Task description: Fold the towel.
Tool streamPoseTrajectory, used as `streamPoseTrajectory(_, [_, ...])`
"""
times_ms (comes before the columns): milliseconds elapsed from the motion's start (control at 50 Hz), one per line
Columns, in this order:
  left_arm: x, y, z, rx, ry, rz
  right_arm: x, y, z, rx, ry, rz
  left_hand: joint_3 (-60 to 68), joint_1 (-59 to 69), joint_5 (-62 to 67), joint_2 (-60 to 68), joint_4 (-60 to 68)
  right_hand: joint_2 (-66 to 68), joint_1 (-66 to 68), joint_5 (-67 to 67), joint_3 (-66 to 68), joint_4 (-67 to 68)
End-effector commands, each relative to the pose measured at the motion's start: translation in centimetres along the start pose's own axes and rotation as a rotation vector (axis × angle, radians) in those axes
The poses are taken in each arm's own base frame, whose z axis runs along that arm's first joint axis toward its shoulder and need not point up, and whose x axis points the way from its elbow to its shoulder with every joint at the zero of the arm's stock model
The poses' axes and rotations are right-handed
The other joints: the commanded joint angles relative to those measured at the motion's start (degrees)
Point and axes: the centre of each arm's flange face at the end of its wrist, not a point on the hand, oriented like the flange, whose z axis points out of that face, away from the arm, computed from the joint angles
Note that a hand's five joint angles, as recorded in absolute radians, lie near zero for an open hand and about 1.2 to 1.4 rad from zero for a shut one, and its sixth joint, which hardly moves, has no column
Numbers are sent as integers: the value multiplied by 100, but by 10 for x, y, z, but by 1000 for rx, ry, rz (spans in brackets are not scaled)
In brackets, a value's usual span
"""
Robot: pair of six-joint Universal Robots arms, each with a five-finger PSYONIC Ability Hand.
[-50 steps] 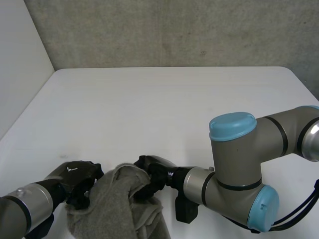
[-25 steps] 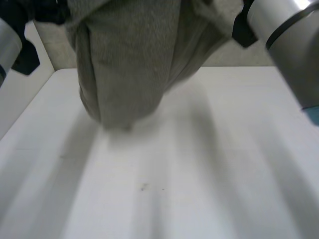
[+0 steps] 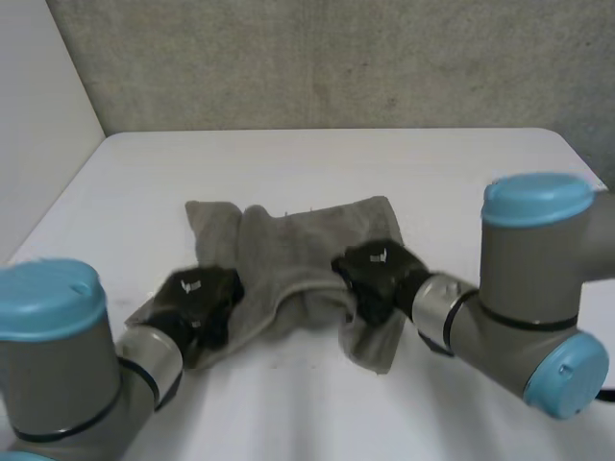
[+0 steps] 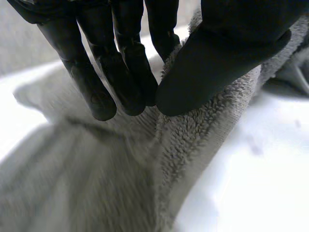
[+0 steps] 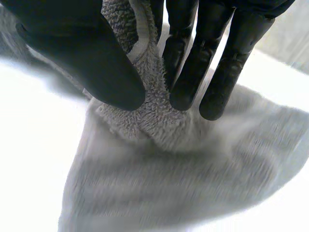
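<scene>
A grey towel (image 3: 288, 250) lies rumpled on the white table (image 3: 307, 173), spread toward the far side. My left hand (image 3: 197, 300) sits at the towel's near left edge; in its wrist view the towel (image 4: 193, 145) is pinched between the thumb (image 4: 217, 58) and straight fingers (image 4: 125, 67). At the towel's near right edge my right hand (image 3: 377, 274) holds a bunched fold of towel (image 5: 149, 106), squeezed between its thumb (image 5: 91, 63) and its fingers (image 5: 193, 58).
Grey walls rise behind the table and along its left side. Bare table surface (image 3: 317, 403) lies in front of the towel. Both arms, with light-blue caps (image 3: 48, 298), reach in from the near corners.
The two hands swung the towel up high from the near edge and have brought it down farther out on the table, now partly spread. Both hands closed on it.
</scene>
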Motion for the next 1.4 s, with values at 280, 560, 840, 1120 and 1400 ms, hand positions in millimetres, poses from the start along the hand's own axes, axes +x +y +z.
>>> streamPoseTrajectory(280, [-3, -10, -2, 42, -11, -4, 27, 17, -39, -20, 146, 97, -3050, -2864, -2998, -3060, -3059, -4060, -2805, -4002, -4163, -4200])
streamPoseTrajectory(560, [-17, -20, -21, 83, -56, -25, 17, 44, -52, -109, 157, 113, -3690, -3503, -3638, -3699, -3699, -3184, -1930, -3126, -3287, -3325])
streamPoseTrajectory(840, [-23, -15, -20, 68, -77, -33, 10, 55, -48, -122, 140, 85, -4294, -4108, -4243, -4304, -4304, -2764, -1510, -2706, -2867, -2904])
streamPoseTrajectory(1120, [-22, -13, -21, 59, -72, -33, -11, 57, -27, -98, 64, 57, -4716, -4529, -4664, -4725, -4725, -3571, -2317, -3513, -3674, -3712])
streamPoseTrajectory(1400, [-28, -15, -29, 54, -93, -42, -32, 49, -13, -26, 11, 63, -5169, -4982, -5117, -5179, -5178, -3908, -2653, -3850, -4011, -4048])
